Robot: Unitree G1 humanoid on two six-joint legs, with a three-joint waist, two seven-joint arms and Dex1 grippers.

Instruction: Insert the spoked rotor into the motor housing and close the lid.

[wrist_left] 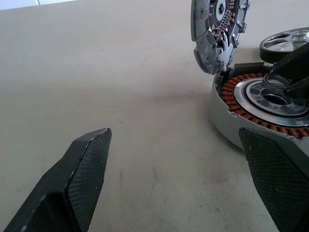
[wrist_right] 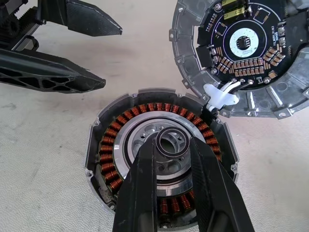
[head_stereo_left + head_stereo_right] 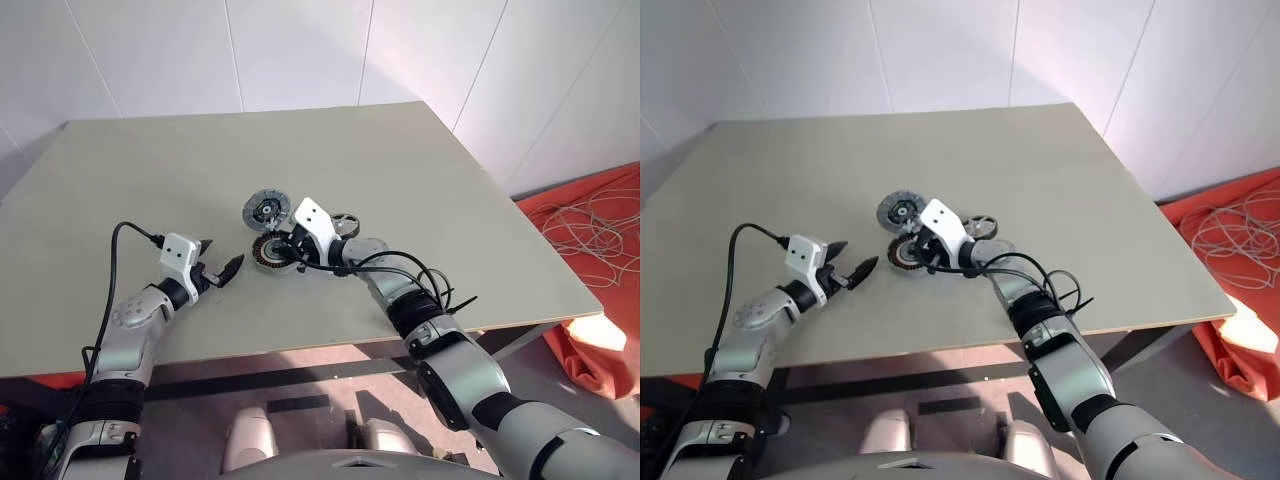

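The motor housing (image 2: pixel 108 145) lies on the table with its copper coil ring facing up. The lid (image 2: pixel 193 72) stands tilted open at the housing's far edge, its circuit board side showing. My right gripper (image 2: pixel 170 142) is over the housing's pale centre, shut on a small metal ring (image 2: pixel 170 130). The spoked rotor (image 3: pixel 346 224) lies flat on the table just right of the housing, behind my right wrist. My left gripper (image 3: pixel 222 253) hovers open a short way left of the housing, holding nothing and pointing toward it.
The beige table (image 3: pixel 450 180) has free room on all sides of the parts. Its front edge (image 3: pixel 300 350) runs close below my arms. Orange cloth (image 3: pixel 600 340) and pale cable loops (image 3: pixel 600 225) lie on the floor to the right.
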